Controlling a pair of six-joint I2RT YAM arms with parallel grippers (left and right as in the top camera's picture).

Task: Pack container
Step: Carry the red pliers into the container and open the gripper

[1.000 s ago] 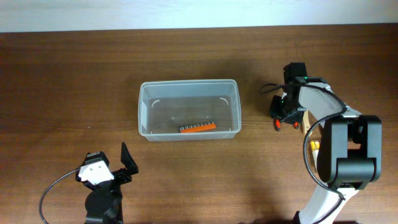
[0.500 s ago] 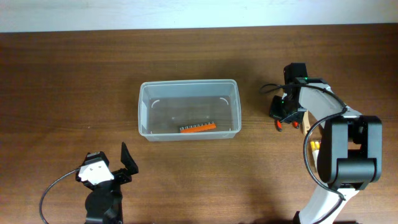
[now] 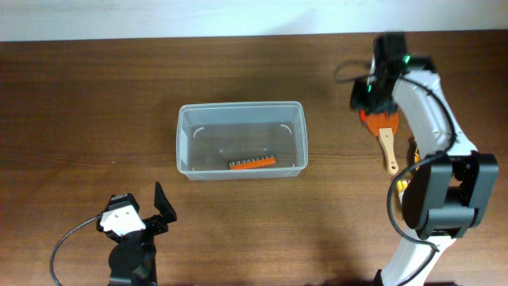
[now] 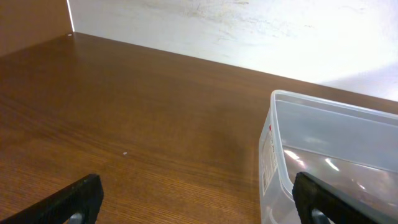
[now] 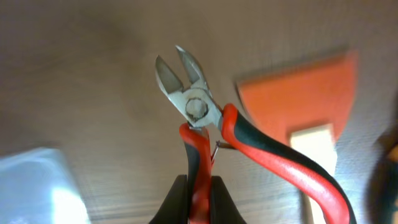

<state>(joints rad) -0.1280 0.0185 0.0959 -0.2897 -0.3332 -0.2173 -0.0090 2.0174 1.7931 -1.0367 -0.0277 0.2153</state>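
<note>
One wire cutter (image 5: 198, 111) in right claw (image 5: 199, 190), container (image 3: 240, 106) well apart

Soft, even light overhead. The right wrist view is smeared with blur. The wall (image 4: 348, 43) glares white, upper right of the left wrist view.

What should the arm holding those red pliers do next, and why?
Probably swing left toward the container. The right gripper is shut on a handle of the red-and-black side cutters, above the orange scraper and well to the right of the container. The container is open-topped and holds only an orange bit holder, so there seems to be room to carry the cutters over it before releasing.
</note>
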